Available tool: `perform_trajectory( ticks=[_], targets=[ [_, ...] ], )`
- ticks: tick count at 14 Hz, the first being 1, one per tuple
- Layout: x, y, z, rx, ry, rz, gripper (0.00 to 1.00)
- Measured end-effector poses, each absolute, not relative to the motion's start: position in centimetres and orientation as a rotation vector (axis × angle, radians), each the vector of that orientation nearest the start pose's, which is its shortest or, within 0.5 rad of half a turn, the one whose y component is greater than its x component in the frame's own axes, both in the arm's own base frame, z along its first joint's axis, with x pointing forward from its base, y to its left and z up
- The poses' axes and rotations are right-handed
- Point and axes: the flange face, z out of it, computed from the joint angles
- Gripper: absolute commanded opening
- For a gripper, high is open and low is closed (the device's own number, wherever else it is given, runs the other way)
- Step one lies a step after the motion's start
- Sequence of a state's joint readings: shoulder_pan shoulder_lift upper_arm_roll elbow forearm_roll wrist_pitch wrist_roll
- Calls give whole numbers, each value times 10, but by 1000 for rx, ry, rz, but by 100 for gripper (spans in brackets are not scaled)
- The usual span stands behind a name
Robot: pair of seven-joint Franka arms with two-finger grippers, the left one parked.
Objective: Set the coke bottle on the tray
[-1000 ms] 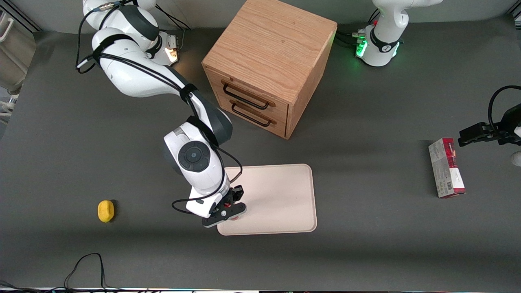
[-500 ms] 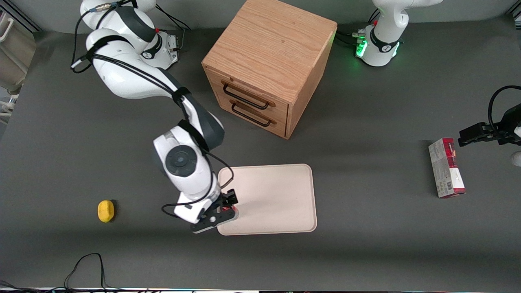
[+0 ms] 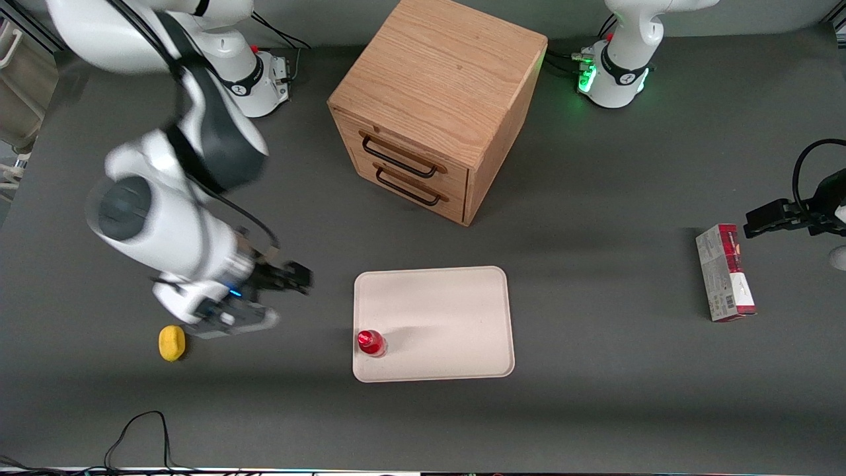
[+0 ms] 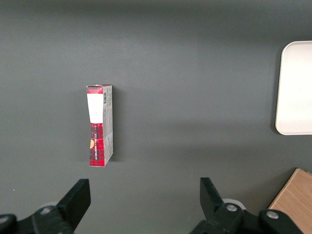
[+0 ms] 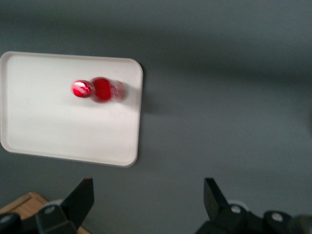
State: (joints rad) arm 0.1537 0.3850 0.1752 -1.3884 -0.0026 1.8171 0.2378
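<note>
The coke bottle [image 3: 371,342] stands upright on the cream-white tray [image 3: 443,317], in the tray corner nearest the front camera at the working arm's end. It also shows in the right wrist view [image 5: 100,89] on the tray [image 5: 48,126]. My right gripper [image 3: 291,277] is open and empty, raised above the bare table between the tray and the yellow lump [image 3: 172,343], well apart from the bottle. In the right wrist view the gripper [image 5: 146,195] has its fingers wide apart over grey table.
A wooden drawer cabinet [image 3: 436,106] stands farther from the front camera than the tray. A red-and-grey carton [image 3: 725,272] lies toward the parked arm's end of the table; it also shows in the left wrist view [image 4: 100,125]. A black cable [image 3: 135,436] lies near the front edge.
The gripper let go of the coke bottle, leaving it standing on the tray. The arm rose and swung away toward the yellow lump.
</note>
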Motion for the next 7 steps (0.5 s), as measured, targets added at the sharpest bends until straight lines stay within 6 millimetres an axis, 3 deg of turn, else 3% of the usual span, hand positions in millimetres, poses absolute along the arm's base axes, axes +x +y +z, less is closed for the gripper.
perform_trajectory(
  ticks=[2, 4, 7],
  targets=[
    [608, 135, 522, -3103, -57, -30, 100],
    [564, 82, 539, -3115, 19, -24, 100],
    [519, 42, 566, -3107, 63, -13, 100]
  ],
)
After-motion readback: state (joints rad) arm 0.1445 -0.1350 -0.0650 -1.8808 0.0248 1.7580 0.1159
